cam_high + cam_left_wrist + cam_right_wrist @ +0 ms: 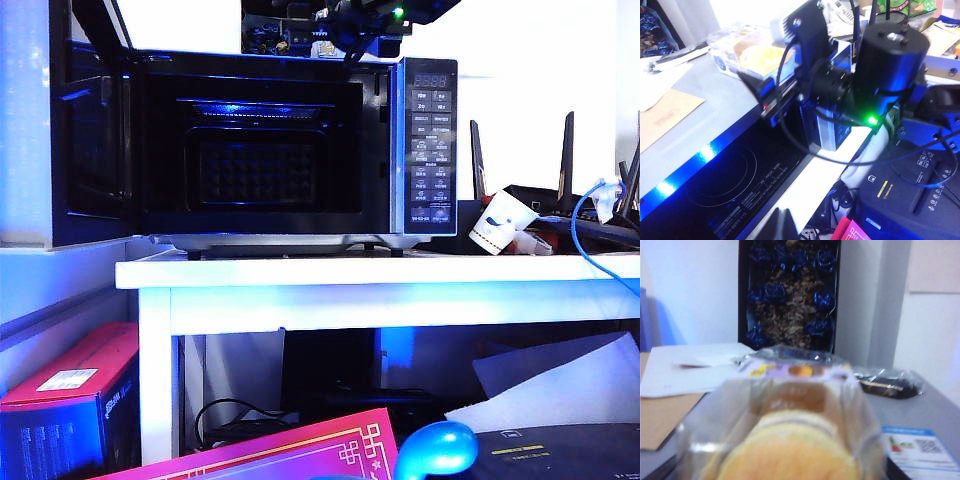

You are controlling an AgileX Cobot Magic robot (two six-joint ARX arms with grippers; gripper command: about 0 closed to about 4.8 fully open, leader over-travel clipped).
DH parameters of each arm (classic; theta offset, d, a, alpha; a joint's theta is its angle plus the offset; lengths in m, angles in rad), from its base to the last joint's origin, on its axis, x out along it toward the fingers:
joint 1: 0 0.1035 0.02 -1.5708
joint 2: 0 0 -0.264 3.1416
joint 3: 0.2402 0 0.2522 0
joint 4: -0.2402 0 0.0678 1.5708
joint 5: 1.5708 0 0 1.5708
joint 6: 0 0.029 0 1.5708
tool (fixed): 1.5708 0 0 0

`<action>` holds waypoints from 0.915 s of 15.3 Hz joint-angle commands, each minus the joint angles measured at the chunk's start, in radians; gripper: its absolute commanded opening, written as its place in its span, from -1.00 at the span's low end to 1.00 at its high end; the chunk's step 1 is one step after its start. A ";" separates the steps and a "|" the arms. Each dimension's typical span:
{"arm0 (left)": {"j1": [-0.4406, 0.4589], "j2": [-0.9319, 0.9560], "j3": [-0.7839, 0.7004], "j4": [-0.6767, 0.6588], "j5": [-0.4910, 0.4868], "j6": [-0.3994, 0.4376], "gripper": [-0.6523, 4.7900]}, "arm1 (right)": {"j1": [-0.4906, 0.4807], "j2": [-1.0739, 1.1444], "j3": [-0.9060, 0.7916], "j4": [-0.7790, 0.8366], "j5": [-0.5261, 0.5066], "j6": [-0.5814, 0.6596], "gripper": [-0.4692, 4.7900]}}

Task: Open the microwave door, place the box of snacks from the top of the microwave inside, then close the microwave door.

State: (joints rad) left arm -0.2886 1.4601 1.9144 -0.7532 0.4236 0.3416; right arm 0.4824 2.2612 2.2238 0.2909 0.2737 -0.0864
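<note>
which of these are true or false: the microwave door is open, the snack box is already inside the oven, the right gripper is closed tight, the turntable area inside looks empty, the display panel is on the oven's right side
1. The microwave door is open: true; it is swung out to the left in the exterior view.
2. The box of snacks is inside the oven: false; it sits on top of the microwave.
3. The right gripper is shut tight: false; its jaws are open, at the box.
4. The cavity looks empty: true.
5. The button panel is on the oven's right side: true.
</note>
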 commanded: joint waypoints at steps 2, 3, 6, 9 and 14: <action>-0.001 -0.006 0.002 0.006 0.007 -0.001 -0.78 | -0.019 -0.007 0.006 -0.003 0.010 0.006 1.00; -0.001 -0.006 0.002 0.006 0.007 -0.001 -0.78 | -0.019 -0.007 0.006 -0.004 -0.006 0.006 1.00; -0.001 -0.006 0.002 0.006 0.007 -0.001 -0.78 | -0.019 -0.007 0.006 -0.012 -0.022 0.007 1.00; -0.001 -0.006 0.002 0.006 0.007 -0.001 -0.78 | -0.019 -0.006 0.006 -0.035 -0.070 0.007 0.75; -0.001 -0.006 0.002 0.006 0.007 -0.002 -0.78 | -0.019 -0.006 0.006 -0.032 -0.070 0.006 0.34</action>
State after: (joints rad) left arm -0.2886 1.4597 1.9144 -0.7532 0.4248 0.3416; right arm 0.4622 2.2616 2.2276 0.2523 0.2043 -0.0830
